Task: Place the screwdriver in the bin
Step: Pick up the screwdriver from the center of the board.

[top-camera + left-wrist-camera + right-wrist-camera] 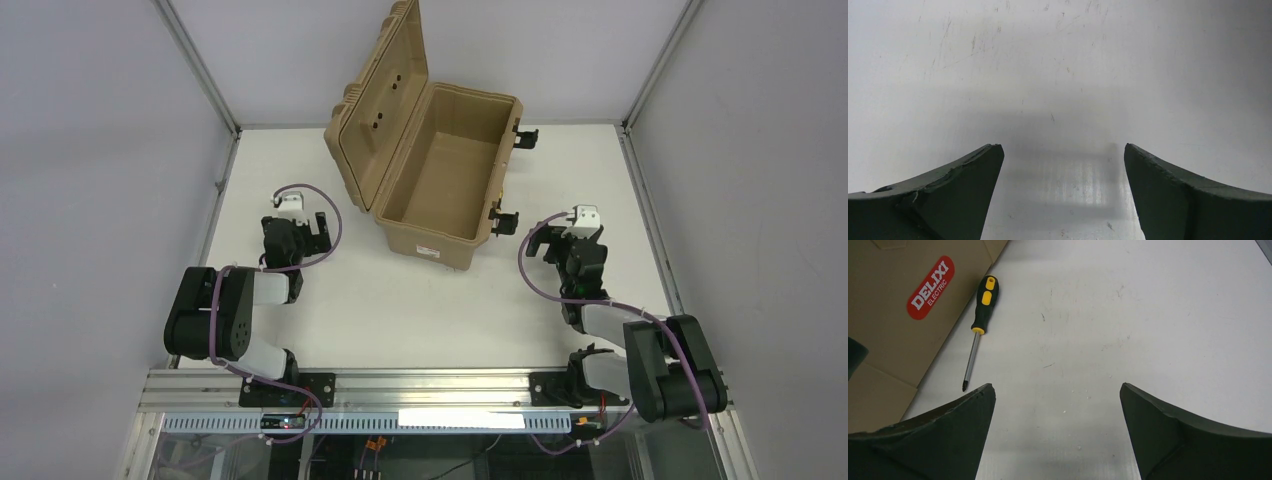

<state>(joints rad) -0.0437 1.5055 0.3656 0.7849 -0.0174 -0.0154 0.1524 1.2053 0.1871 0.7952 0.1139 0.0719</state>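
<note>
One screwdriver point(979, 329) has black-yellow handle, silvery shaft.

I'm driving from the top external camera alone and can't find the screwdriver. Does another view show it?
Observer: Yes. In the right wrist view the screwdriver lies flat on the table, ahead and to the left of the right gripper.
Operator: What sits next to it?
Observer: A tan surface with a red label runs close along the side of it away from the open table. I cannot confirm that it is the bin.
Operator: Is either gripper holding anything?
Observer: No. The right gripper and the left gripper are both open, with nothing between their fingers.
</note>
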